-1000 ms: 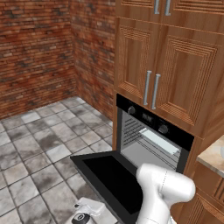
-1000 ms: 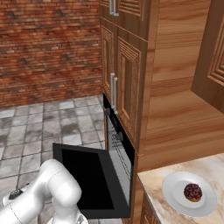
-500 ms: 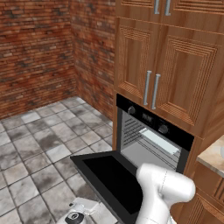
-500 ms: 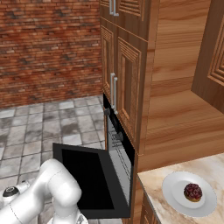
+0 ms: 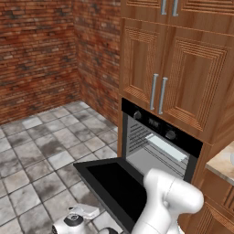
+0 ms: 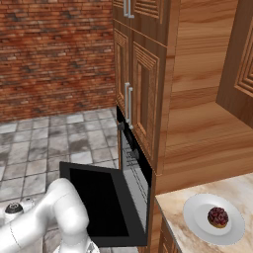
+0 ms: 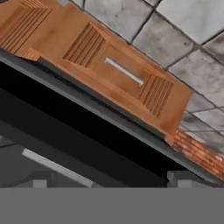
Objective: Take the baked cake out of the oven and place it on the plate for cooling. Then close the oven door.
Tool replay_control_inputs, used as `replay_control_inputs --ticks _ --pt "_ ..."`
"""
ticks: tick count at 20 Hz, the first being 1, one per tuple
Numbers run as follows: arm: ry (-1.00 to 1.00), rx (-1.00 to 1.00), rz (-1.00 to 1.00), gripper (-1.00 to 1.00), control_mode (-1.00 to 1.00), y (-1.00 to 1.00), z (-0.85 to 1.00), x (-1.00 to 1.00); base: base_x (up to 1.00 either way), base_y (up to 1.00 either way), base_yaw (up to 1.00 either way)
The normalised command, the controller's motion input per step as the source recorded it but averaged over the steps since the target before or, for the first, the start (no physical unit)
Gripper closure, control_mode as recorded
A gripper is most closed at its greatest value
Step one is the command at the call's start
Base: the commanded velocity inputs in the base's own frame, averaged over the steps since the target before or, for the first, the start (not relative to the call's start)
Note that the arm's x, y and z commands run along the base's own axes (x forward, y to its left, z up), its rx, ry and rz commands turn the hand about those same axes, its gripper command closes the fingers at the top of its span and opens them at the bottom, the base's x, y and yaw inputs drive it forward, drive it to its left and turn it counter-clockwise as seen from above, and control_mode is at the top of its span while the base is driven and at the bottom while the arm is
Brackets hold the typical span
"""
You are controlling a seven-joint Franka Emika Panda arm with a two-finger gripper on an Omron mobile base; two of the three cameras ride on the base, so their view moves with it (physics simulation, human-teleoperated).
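Resting on plate (image 6: 236,232), lower right of right base view: cake (image 6: 218,216), done. Oven door (image 5: 119,186) hangs open, center frame; closing left. Gripper (image 7: 112,183) fingers apart, holding nothing.

Pale marble-look counter (image 6: 195,243) at lower right of the right base view, its corner also showing at the right edge of the left base view. Carrying a white round plate (image 6: 197,228), set flat near the counter's front edge. On the plate, a small dark brown cake (image 6: 218,217), resting a little right of centre. Below, grey stone-tiled floor (image 5: 41,151), running to the brick walls.
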Motion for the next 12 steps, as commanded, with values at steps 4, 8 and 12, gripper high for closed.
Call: replay_control_inputs --ticks 4,8,12 --pt "0.00 -0.09 -0.14 -1.00 -1.00 0.69 -0.68 0.12 0.00 0.00 0.00" --pt "0.00 0.00 -0.13 -1.00 -1.00 0.21 -0.48 0.10 0.00 0.00 0.00" --pt "-0.06 0.00 -0.13 -1.00 -1.00 0.00 -0.36 0.22 0.00 0.00 0.00"
